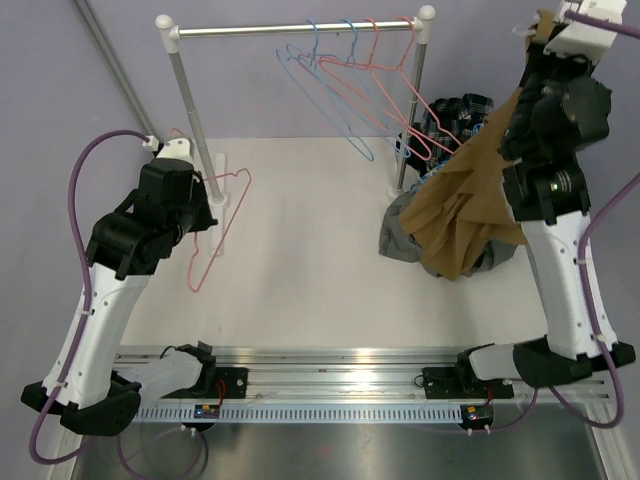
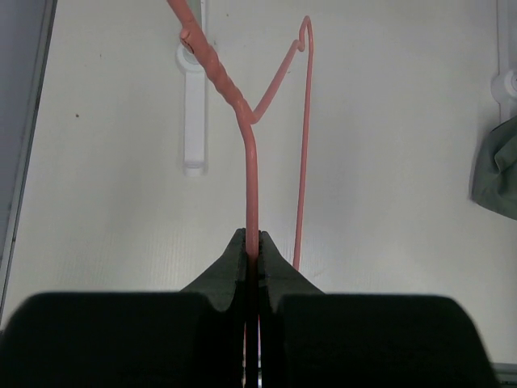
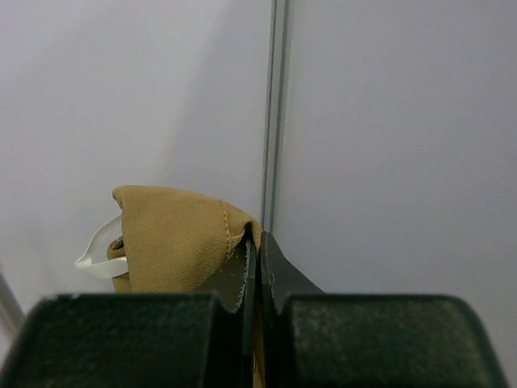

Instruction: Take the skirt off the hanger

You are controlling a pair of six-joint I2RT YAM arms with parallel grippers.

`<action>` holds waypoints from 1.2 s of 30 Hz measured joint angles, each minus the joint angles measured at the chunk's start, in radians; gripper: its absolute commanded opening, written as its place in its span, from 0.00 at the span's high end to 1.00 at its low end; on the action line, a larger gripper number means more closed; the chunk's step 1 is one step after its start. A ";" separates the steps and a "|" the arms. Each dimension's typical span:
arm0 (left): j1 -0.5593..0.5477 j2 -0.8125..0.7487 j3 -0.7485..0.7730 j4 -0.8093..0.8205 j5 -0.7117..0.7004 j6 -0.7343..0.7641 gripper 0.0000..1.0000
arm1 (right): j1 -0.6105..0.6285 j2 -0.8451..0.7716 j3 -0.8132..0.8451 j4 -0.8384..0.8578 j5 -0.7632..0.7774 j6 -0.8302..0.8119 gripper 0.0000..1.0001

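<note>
My left gripper (image 2: 255,242) is shut on a pink wire hanger (image 2: 252,153), bare of cloth, held above the table at the left (image 1: 215,225). My right gripper (image 3: 258,242) is shut on the edge of a tan skirt (image 3: 174,238), raised high at the right. In the top view the skirt (image 1: 465,195) hangs down from that gripper (image 1: 545,30) to the clothes pile on the table. The skirt is off the pink hanger.
A rack (image 1: 300,30) at the back carries several blue and pink wire hangers (image 1: 365,90). A pile of grey and plaid clothes (image 1: 435,180) lies at the right by the rack's post. A white rack foot (image 2: 192,113) lies under the left hanger.
</note>
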 measured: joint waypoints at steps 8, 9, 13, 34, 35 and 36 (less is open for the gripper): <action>0.000 0.007 -0.029 0.040 -0.002 0.011 1.00 | -0.230 0.534 0.689 -0.199 -0.237 0.209 1.00; 0.000 0.009 -0.033 0.044 -0.002 0.012 1.00 | -0.251 0.578 0.724 -0.198 -0.263 0.233 1.00; 0.000 0.014 -0.049 0.059 -0.006 0.015 1.00 | -0.317 0.691 0.740 -0.198 -0.332 0.326 1.00; 0.000 0.163 0.100 0.127 -0.034 0.062 1.00 | -0.435 0.435 -0.390 -0.097 -0.453 0.769 0.01; 0.000 0.180 0.137 0.135 -0.034 0.070 1.00 | -0.435 0.357 -0.446 -0.092 -0.463 0.787 0.01; 0.000 0.198 0.177 0.146 -0.035 0.079 1.00 | -0.434 0.257 -0.506 -0.077 -0.480 0.809 0.00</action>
